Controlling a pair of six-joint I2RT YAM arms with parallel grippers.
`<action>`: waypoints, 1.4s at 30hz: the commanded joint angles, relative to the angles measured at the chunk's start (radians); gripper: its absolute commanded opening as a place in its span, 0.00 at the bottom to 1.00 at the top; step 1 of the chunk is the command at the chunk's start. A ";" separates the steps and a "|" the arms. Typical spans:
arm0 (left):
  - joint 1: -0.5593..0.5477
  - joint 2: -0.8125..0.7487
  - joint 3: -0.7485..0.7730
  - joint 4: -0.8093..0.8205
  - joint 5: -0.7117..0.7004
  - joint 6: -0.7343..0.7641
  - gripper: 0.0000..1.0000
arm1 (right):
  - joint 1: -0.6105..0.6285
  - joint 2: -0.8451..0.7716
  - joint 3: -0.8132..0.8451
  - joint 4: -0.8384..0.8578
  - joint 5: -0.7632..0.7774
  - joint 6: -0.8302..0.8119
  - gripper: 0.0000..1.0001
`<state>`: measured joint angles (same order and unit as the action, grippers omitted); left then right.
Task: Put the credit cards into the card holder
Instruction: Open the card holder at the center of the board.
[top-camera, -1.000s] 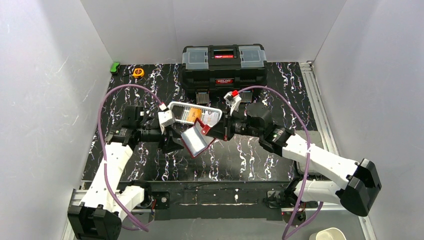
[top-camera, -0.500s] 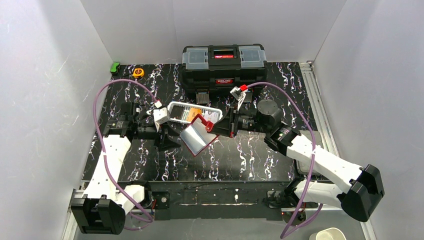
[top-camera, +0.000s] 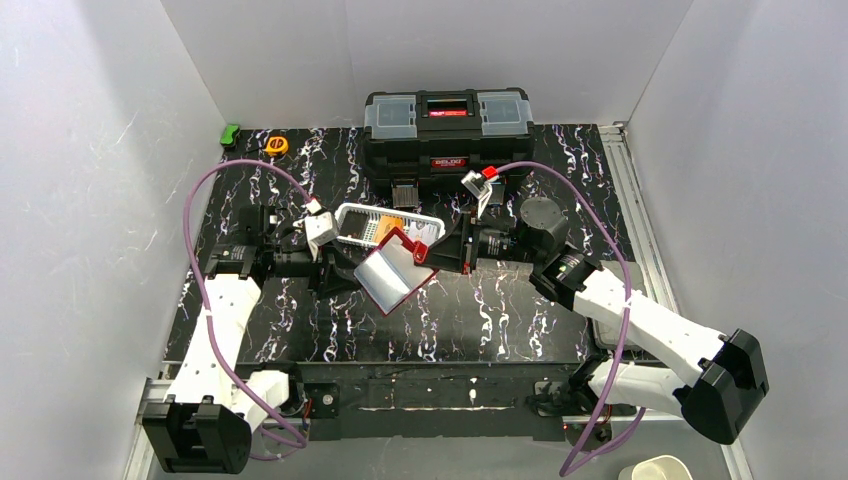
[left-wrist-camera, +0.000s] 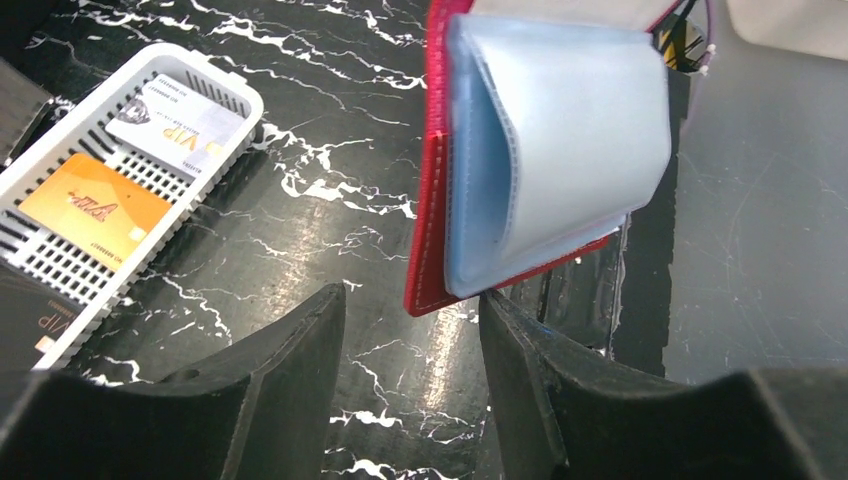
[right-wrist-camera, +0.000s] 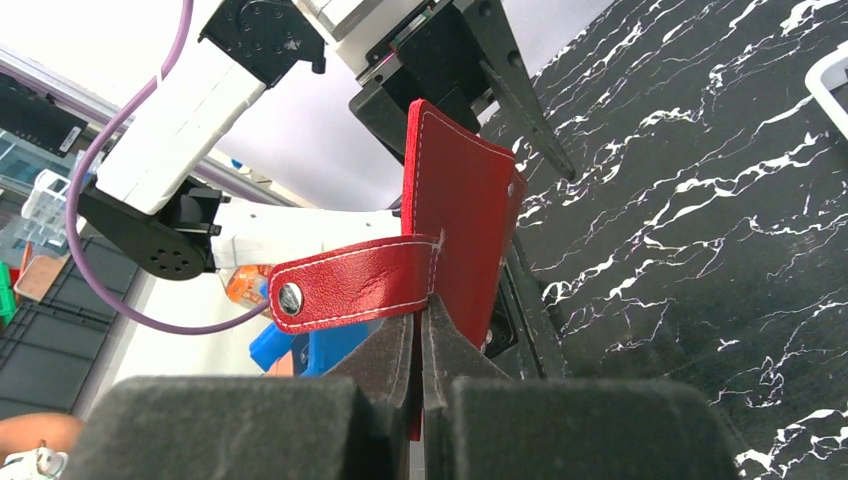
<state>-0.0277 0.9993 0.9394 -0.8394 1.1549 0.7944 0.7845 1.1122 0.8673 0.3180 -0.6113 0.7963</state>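
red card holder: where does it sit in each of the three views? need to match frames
Top external: card holder at centre, open and tilted.
Left wrist: upper middle, clear sleeves facing the camera.
Right wrist: centre, red back showing, pinched in the right gripper.
Shared landmark: the black white-veined table, also in left wrist and right wrist.

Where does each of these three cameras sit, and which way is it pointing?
Top external: fixed above and behind, looking down at the table; both arms show.
Left wrist: on the left arm, facing the card holder and basket; open left gripper shows.
Right wrist: on the right arm, facing the left arm; right gripper shows, pinching the card holder.
Shared: both wrist views show the card holder, opposite faces.
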 joint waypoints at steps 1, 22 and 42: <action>0.012 -0.024 -0.016 0.046 -0.029 -0.041 0.51 | -0.008 -0.016 -0.004 0.074 -0.033 0.017 0.01; 0.013 0.034 0.113 -0.218 0.217 0.111 0.00 | -0.019 0.067 -0.008 0.133 -0.084 0.052 0.10; -0.285 -0.055 0.231 -0.209 -0.491 -0.035 0.00 | -0.065 0.010 0.058 -0.402 0.225 -0.251 0.73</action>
<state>-0.1921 0.9661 1.1717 -0.9981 0.9562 0.7750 0.7212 1.2541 0.8093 0.0216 -0.5133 0.6449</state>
